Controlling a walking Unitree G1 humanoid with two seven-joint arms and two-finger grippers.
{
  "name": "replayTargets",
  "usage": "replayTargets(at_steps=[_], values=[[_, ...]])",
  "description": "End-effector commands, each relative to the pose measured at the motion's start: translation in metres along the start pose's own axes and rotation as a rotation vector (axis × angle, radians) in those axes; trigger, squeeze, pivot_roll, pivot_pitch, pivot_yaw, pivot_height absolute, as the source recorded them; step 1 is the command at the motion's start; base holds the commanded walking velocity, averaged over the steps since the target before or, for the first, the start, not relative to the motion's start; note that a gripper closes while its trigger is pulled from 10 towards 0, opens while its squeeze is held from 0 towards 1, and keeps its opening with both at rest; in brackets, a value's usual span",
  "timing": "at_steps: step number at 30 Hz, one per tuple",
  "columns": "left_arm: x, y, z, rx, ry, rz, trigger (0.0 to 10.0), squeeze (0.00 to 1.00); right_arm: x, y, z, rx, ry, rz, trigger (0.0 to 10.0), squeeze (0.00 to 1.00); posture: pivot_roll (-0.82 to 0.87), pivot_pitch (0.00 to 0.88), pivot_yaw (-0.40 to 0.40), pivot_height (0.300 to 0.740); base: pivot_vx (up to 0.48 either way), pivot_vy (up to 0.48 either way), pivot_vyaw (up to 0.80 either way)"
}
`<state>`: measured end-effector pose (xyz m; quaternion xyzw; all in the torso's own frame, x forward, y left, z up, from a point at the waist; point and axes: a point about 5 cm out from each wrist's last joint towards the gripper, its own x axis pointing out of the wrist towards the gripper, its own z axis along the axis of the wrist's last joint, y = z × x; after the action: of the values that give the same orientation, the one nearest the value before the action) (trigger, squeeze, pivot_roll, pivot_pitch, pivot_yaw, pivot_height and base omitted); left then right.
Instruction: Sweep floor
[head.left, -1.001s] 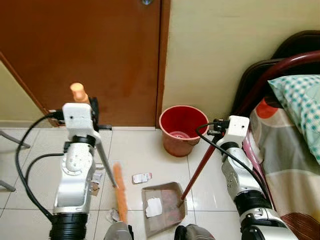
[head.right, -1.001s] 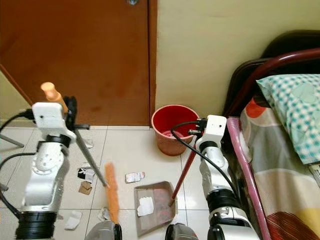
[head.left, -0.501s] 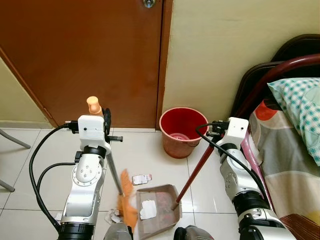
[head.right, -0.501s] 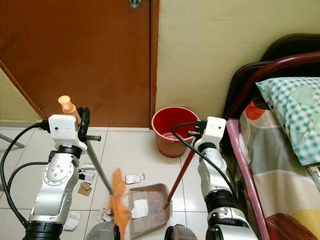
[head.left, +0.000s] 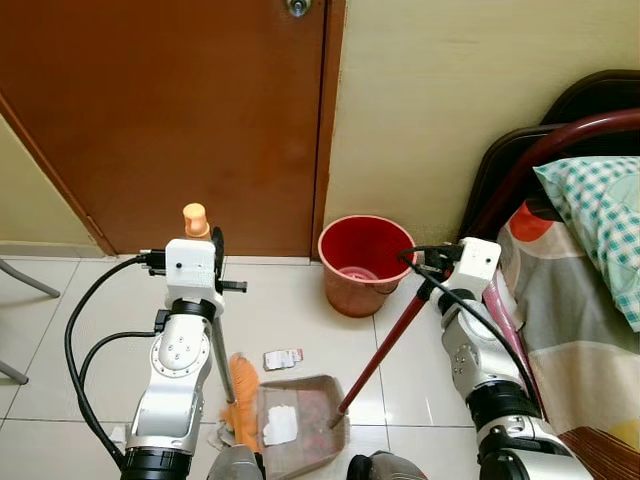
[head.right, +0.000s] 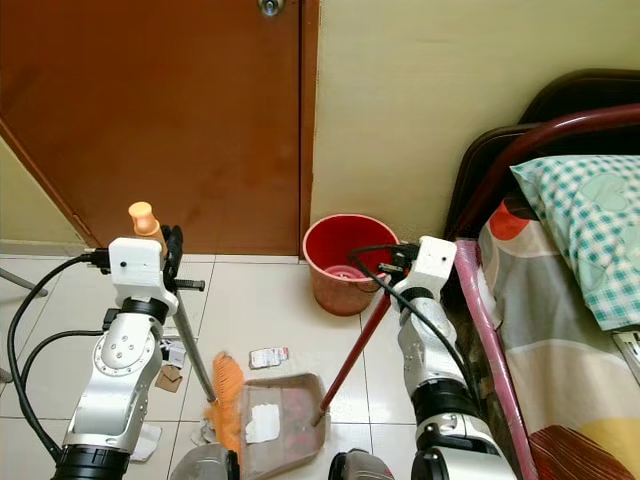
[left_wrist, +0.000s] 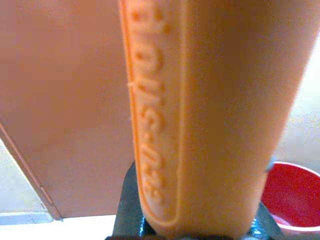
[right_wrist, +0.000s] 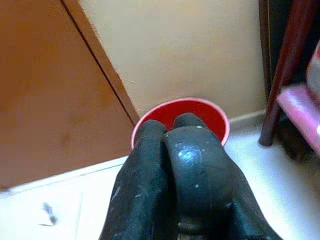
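- Left gripper (head.left: 212, 252) is clamped high on the broom (head.left: 238, 400). The orange handle tip sticks up above the wrist and the grey shaft slants down to the orange bristles on the floor. A grip this high gives a long lever for short strokes.
- Right gripper (head.right: 395, 262) has its fingers closed round the top of the dustpan's red handle (head.left: 380, 350). The handle leans toward the robot's right, which tips the dustpan (head.left: 295, 430) so its open mouth faces the broom.
- The bristles sit right at the pan's left edge, touching or nearly so. A white scrap of paper (head.left: 280, 425) is already inside the pan.
- Litter not yet collected: one scrap (head.left: 283, 358) on the tile just beyond the pan, and a few more (head.right: 168, 365) to the left, behind the left arm.
- Red bucket (head.left: 362, 262) stands by the wall past the pan, near the right gripper. It's probably the dump target.
- Both tools are well below their grippers, with the working ends near the robot's feet.
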<state>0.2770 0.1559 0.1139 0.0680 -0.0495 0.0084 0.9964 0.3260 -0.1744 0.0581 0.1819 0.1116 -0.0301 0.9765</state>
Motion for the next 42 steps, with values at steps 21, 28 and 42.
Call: replayTargets(at_steps=[21,28,42], values=[[0.001,0.013,0.006,0.028,-0.012,0.071,10.0,0.00,0.002,0.018,0.047,-0.079,-0.205,0.071,10.0,0.00,0.02,0.068,-0.026,0.740,0.000,0.000,0.00],[0.002,0.011,0.004,0.031,-0.010,0.070,10.0,0.00,0.009,0.034,0.071,-0.038,-0.259,0.106,10.0,0.00,0.02,0.057,-0.025,0.740,0.000,0.000,0.00],[0.001,-0.002,0.000,0.004,0.004,0.039,10.0,0.00,0.023,0.065,0.131,0.109,-0.361,0.151,10.0,0.00,0.03,0.037,-0.027,0.740,0.000,0.000,0.00]])
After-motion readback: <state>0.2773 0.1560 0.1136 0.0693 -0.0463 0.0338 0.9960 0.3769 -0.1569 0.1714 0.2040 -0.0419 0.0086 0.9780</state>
